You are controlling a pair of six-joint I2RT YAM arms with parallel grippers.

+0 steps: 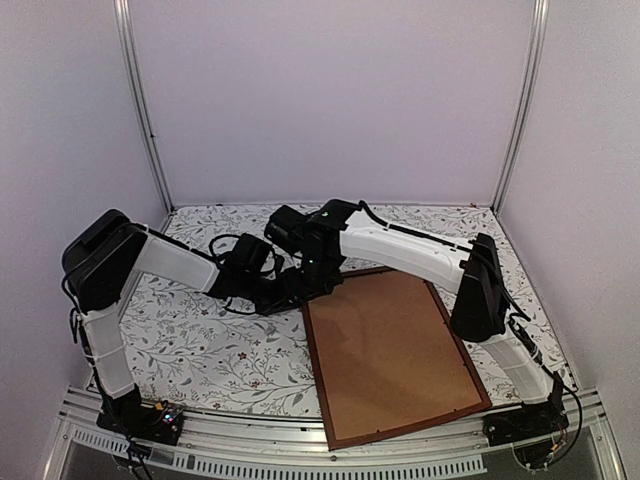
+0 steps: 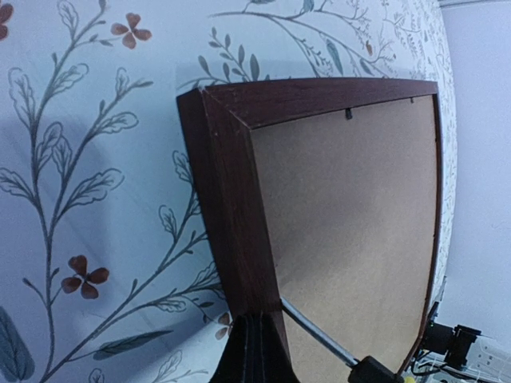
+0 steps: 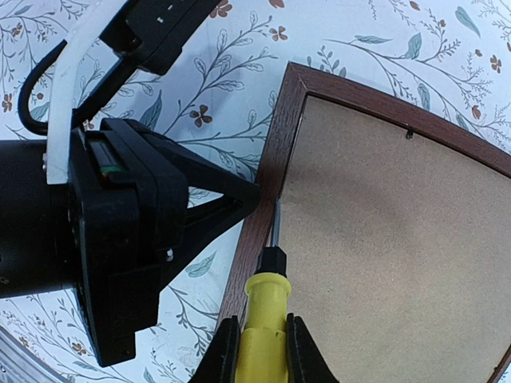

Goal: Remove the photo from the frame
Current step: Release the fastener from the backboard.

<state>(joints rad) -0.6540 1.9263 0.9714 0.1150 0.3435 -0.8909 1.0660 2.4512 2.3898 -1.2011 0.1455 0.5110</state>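
Yellow in its handle, the screwdriver [image 3: 263,307] sits clamped in my right tool [image 3: 262,351], its thin tip set in the seam where the brown board [image 1: 390,350] meets the left rail of the frame [image 1: 317,370]. My left tool [image 2: 254,347] has its fingers pressed together, with nothing between them, and bears down on that same rail just beside the tip. The frame lies face down on the flowered bench [image 1: 200,340], back upward. I see no photo; I judge it lies under the board. If I lever too hard, the tip may jump the seam and score the board, or dive under and crease the print. If my left tool's press slackens, the whole frame could skate across the bench. A small tab [image 2: 348,114] shows on the far rail; prying against it, if it holds the board, might split the wood.
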